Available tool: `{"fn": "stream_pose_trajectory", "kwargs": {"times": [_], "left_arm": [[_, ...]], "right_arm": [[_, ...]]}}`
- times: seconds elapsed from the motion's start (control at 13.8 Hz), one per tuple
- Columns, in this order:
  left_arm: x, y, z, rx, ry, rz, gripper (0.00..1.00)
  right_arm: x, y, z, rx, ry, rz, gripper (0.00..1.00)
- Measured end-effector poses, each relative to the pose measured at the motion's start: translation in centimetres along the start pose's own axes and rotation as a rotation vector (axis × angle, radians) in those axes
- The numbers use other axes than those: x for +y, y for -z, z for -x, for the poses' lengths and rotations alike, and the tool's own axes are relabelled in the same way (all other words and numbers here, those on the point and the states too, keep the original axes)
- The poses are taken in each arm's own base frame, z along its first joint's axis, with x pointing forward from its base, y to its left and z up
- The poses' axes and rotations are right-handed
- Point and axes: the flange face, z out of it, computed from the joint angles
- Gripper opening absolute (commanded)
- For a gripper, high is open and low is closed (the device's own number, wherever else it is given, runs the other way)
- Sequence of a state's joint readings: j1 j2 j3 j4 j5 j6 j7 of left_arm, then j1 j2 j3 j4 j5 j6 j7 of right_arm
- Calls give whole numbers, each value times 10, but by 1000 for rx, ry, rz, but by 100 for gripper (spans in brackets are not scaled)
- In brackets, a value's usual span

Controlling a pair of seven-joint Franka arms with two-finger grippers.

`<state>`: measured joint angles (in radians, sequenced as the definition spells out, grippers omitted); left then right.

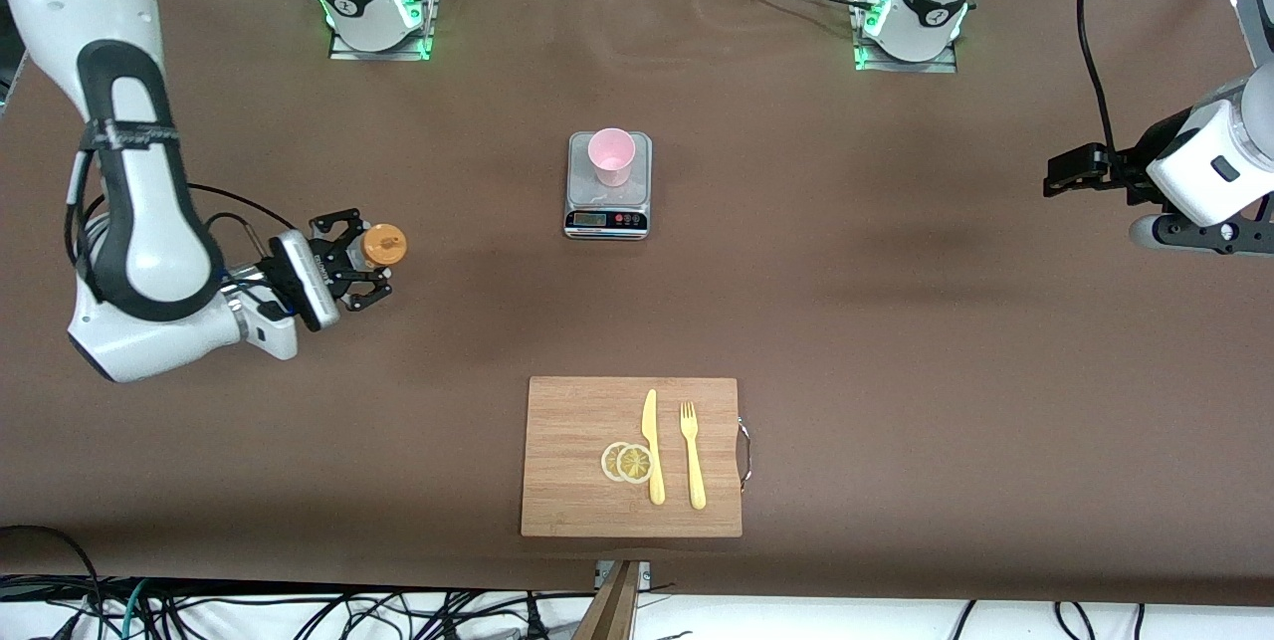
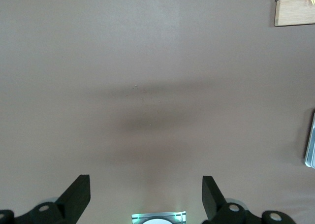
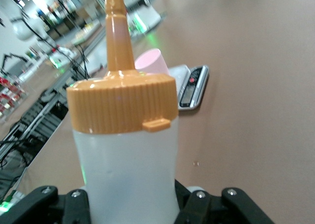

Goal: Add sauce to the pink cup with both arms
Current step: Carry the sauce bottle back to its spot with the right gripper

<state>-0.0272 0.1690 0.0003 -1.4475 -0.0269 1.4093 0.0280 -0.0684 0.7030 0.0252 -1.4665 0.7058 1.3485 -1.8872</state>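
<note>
Clamping the sauce bottle [image 1: 382,247] upright between its fingers, the right gripper [image 1: 370,268] sits toward the right arm's end of the table. Well apart from it, the pink cup [image 1: 611,156] stands on the scale [image 1: 608,218]. Left gripper [image 2: 145,197] waits over bare table, fingers spread apart.

You see the sauce bottle [image 3: 125,175] upright and filling the right wrist view, its translucent whitish body clamped between the black fingers [image 3: 59,204] of the right gripper [image 3: 130,209]. Its ribbed orange cap tapers to a nozzle. Past the nozzle, your pink cup [image 3: 152,64] stands on a scale [image 3: 193,86] on the brown table [image 3: 256,111].
</note>
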Motion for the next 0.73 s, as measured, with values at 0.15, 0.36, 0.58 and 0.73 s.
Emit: {"fn": "stream_pose_trajectory", "kwargs": {"times": [0.15, 0.36, 0.58, 0.73], "left_arm": [[0, 0, 0, 0, 0, 0, 100], [0, 0, 0, 0, 0, 0, 100], [0, 0, 0, 0, 0, 0, 100], [0, 0, 0, 0, 0, 0, 100]], "right_arm": [[-8, -4, 46, 136, 73, -7, 0], [-18, -18, 112, 304, 182, -13, 0], [-20, -36, 163, 394, 262, -2, 0], [-17, -51, 185, 433, 283, 0, 0]]}}
